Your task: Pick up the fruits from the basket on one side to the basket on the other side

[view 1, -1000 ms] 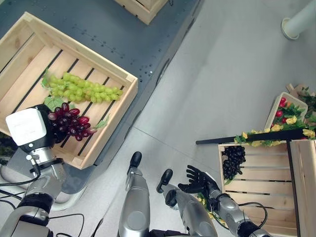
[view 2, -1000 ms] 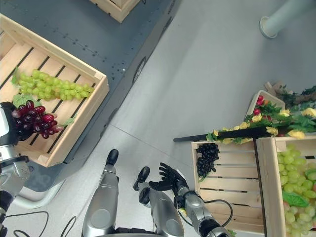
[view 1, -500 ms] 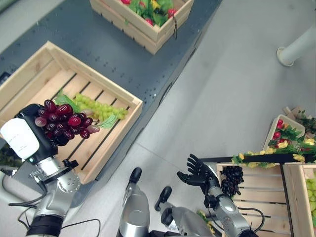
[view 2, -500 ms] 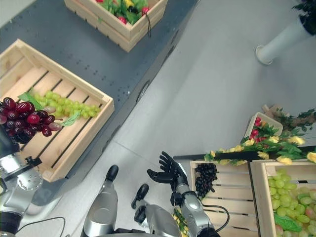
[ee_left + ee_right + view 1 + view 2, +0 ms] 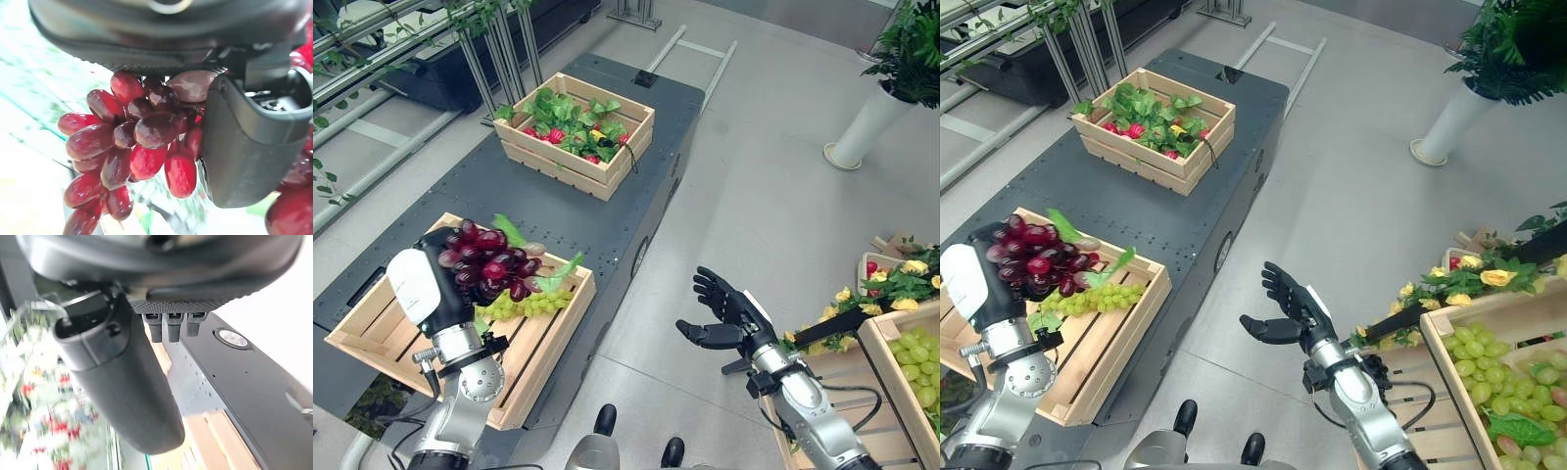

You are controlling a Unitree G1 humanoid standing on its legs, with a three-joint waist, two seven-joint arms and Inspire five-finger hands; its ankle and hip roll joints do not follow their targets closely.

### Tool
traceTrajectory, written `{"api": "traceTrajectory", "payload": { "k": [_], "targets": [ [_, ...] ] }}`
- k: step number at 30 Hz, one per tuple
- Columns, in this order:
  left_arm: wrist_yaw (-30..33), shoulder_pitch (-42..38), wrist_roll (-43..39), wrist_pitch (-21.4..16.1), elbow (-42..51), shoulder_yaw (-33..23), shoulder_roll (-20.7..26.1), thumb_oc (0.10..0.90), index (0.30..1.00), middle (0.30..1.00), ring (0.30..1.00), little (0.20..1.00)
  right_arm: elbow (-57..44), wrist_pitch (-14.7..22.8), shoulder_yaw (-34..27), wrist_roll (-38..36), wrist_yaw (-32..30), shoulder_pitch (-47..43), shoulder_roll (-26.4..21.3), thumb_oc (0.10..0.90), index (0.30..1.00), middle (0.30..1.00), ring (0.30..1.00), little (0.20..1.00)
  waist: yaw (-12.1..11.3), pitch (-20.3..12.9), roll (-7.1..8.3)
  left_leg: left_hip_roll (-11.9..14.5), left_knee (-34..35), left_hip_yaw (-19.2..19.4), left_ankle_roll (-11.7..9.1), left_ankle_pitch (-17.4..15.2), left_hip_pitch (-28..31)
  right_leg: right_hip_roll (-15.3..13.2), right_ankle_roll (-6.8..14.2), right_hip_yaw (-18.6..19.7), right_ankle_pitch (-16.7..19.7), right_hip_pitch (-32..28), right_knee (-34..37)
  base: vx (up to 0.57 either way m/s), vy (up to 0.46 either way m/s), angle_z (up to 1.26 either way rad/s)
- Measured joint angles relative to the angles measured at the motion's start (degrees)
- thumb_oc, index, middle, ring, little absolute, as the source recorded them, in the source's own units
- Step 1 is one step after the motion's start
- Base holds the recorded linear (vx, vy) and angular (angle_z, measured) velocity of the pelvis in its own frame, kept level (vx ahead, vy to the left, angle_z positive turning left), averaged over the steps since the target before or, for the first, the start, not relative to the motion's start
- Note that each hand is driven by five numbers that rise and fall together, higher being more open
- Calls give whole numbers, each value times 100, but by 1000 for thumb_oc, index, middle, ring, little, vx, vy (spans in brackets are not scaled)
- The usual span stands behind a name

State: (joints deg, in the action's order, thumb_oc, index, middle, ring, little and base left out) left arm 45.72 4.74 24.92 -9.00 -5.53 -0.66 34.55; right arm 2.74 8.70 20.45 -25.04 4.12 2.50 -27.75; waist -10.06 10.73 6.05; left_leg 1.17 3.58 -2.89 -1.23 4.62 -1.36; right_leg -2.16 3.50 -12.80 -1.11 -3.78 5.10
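My left hand (image 5: 440, 269) is shut on a bunch of red grapes (image 5: 492, 262) with green leaves, raised above the slatted wooden crate (image 5: 372, 333) on the dark platform at my left. Up close, the red grapes (image 5: 129, 147) hang between the palm and the thumb (image 5: 249, 142). A bunch of green grapes (image 5: 524, 305) lies in that crate. My right hand (image 5: 729, 315) hovers open over the floor, fingers spread, holding nothing. At the right edge stands another wooden crate (image 5: 1474, 305) with green grapes (image 5: 1503, 372) in it.
A second crate (image 5: 578, 122) of leafy greens and red radishes sits farther back on the dark platform (image 5: 636, 88). Yellow flowers and greenery (image 5: 891, 284) top the crates at the right. A white post (image 5: 862, 132) with a plant stands on the grey floor beyond.
The camera has tilted up, showing much more of the platform. My left hand has lifted the red grapes out of the crate and higher. My right hand has risen with fingers spread.
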Motion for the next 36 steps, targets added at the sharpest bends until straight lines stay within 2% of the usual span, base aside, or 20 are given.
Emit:
{"api": "traceTrajectory", "payload": {
  "k": [4,10,14,19,21,27,32,36],
  "targets": [
    [-689,-72,756,131,96,425,730,400,300,300,300,300,-168,-347,12,-4,123,-473,-241,800,900,900,900,900,141,-42,-67,-19,76,56,39,29,56,-35,29,64,19,0,0,8,-3,-7],
    [-1253,-571,1405,156,345,978,1357,400,300,300,300,300,-579,-579,55,-76,391,-759,-321,800,900,900,900,900,176,-49,-107,-20,100,157,41,30,87,-45,45,158,32,-4,-1,16,-7,-8],
    [-1372,-858,1942,271,357,1242,1506,400,300,300,300,300,-691,-605,204,-263,482,-958,-322,800,900,900,900,900,306,-100,-211,-20,106,170,41,30,93,-55,51,169,36,-2,-2,32,0,-2],
    [-1557,-1394,2483,562,497,1952,1825,400,300,300,300,300,-783,-681,361,-496,485,-1084,-331,800,900,900,900,900,342,-180,-359,-18,129,188,41,30,116,-52,52,177,36,-8,-2,27,1,-2],
    [-1643,-1440,2675,586,644,2059,1837,400,300,300,300,300,-783,-835,397,-636,485,-1131,-332,800,900,900,900,900,383,-192,-379,-18,131,185,41,30,116,-52,52,177,36,-10,-2,0,0,0],
    [-2028,-1761,3441,439,920,2708,2101,400,300,300,300,300,-783,-1683,521,-1510,677,-1137,-396,800,900,900,900,900,593,-194,-383,-18,131,173,44,32,108,-54,52,155,35,-13,-3,0,0,0],
    [-2368,-2133,3939,224,1234,3171,2266,400,300,300,300,300,-789,-2024,527,-1918,827,-1143,-626,800,900,900,900,900,618,-200,-392,-20,131,164,45,33,110,-58,52,141,33,-22,-3,22,-3,1],
    [-2417,-2149,4021,235,1425,3201,2251,400,300,300,300,300,-865,-2206,559,-2255,836,-1143,-667,800,900,900,900,900,655,-232,-446,-19,131,157,48,36,113,-59,50,125,31,-39,-3,25,-4,3]
  ]
}}
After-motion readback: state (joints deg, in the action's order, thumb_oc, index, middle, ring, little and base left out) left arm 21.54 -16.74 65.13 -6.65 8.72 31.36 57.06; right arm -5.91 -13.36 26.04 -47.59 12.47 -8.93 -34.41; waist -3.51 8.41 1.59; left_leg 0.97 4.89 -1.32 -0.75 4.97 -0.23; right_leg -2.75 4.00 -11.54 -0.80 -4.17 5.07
